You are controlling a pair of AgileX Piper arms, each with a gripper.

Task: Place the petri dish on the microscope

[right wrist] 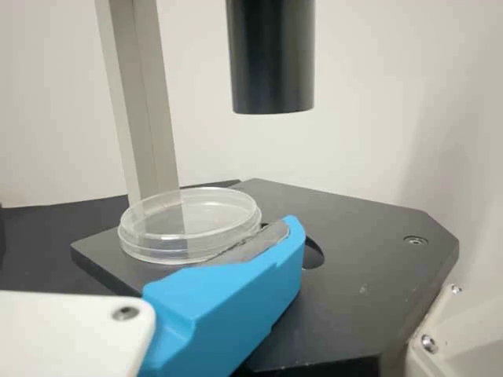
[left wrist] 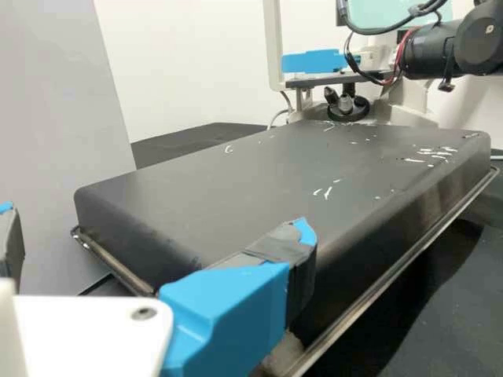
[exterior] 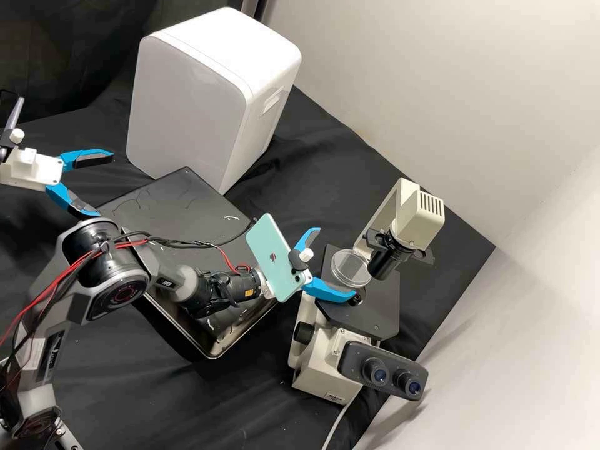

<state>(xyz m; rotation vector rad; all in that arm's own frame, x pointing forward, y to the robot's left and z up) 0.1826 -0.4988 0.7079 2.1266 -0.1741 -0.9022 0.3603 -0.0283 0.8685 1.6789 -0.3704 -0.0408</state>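
Placement is looking all but done at the microscope (exterior: 350,350): the right claw (exterior: 332,263) is sitting at the edge of the black stage (right wrist: 369,267) with its blue fingers (right wrist: 236,290) spread apart, gripping nothing, one of them touching the rim of the petri dish (right wrist: 189,224). The clear dish is lying flat on the stage, below the dark condenser tube (right wrist: 271,55) and just beside the stage's round opening (right wrist: 314,253), so it is appearing to rest a little off the light path. What is remaining, by the look of it, is for the claw to back away without dragging the dish, and perhaps a nudge to centre it. The left claw (exterior: 103,183) is hanging open and empty well apart, near the far corner of a dark scratched tray (exterior: 175,206) that is lying between it and the microscope. A black cloth (exterior: 325,156) is covering the table, a white box-shaped appliance (exterior: 212,87) is standing behind the tray, and pale walls (exterior: 469,94) are closing in the corner behind the microscope.
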